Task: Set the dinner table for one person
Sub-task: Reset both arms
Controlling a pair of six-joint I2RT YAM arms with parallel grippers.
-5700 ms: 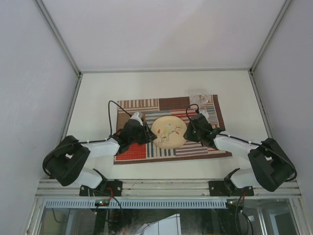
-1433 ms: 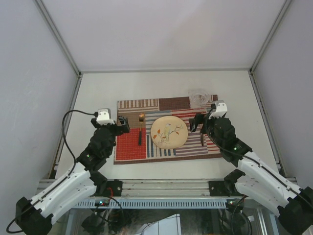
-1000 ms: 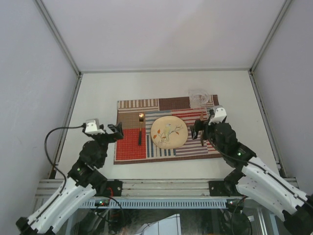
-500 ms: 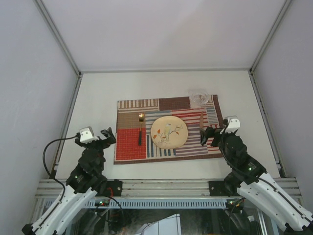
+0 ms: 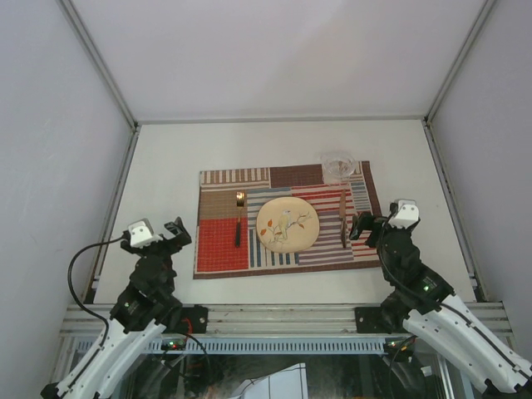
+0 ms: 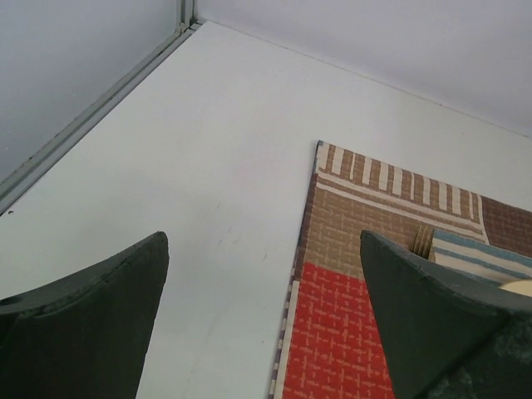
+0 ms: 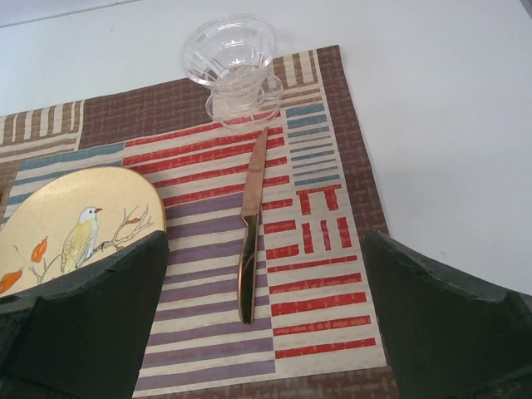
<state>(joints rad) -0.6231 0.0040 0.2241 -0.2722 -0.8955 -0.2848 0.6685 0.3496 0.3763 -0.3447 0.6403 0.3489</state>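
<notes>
The left hand [image 5: 177, 227] is pulling back off the mat [image 5: 223, 249] to hover over the counter [image 5: 162, 174] beside it. The right hand [image 5: 363, 225] is retreating to the mat's right edge. The fork [image 5: 238, 218] and knife [image 5: 342, 218], covered earlier, are now lying exposed either side of the plate [image 5: 287, 224].
</notes>
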